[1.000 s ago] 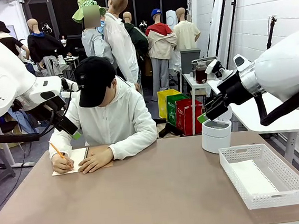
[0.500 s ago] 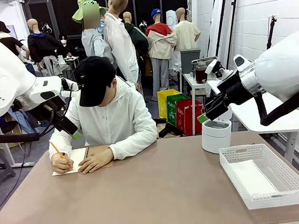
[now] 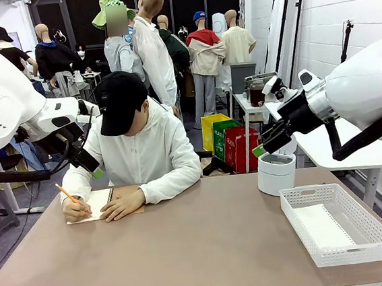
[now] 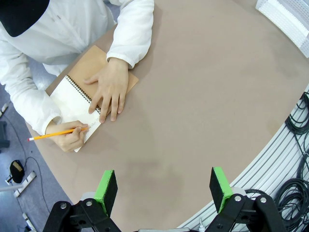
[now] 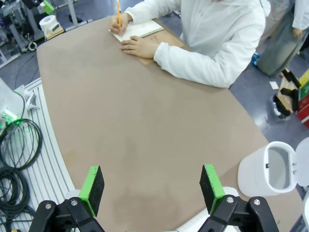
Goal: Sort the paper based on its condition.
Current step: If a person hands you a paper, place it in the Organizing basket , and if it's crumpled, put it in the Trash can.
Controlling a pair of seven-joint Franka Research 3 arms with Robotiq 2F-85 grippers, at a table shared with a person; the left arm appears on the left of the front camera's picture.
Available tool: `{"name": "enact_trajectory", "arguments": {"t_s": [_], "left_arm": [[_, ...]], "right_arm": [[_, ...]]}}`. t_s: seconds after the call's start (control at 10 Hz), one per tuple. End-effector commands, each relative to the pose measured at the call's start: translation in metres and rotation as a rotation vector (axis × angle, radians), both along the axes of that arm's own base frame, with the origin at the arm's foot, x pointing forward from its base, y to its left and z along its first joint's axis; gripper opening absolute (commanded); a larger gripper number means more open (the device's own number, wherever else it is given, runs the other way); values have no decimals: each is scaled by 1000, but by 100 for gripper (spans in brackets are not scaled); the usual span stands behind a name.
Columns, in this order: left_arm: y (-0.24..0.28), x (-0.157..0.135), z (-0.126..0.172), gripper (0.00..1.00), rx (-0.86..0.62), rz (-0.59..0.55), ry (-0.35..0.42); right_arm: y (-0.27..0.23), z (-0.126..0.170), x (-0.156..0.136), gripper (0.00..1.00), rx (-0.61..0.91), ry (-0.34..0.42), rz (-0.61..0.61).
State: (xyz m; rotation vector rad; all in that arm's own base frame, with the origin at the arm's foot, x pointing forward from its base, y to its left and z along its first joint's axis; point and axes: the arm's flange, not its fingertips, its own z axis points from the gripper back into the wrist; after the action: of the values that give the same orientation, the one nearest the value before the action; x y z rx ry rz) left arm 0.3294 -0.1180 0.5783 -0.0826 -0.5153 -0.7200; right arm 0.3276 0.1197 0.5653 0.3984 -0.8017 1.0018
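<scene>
Person (image 3: 141, 154) writes in notebook (image 4: 71, 97); left gripper (image 4: 164, 188), right gripper (image 5: 150, 188) spread wide.

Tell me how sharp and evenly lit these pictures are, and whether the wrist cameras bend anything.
Front view: even indoor light, sharp throughout, no glare on the table. Left wrist view: the wide lens bows the table's edge; notebook and pencil are crisp. Right wrist view: same bowing; the bin looks stretched near the corner.
</scene>
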Motion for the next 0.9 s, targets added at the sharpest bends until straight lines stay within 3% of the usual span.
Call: {"name": "enact_trajectory", "arguments": {"t_s": [0.0,0.8], "left_arm": [[1,0,0,100,-13,-14,5],[1,0,0,100,-13,-14,5]], "right_arm": [[0,0,0,100,9,5,10],[0,0,0,100,9,5,10]]}}
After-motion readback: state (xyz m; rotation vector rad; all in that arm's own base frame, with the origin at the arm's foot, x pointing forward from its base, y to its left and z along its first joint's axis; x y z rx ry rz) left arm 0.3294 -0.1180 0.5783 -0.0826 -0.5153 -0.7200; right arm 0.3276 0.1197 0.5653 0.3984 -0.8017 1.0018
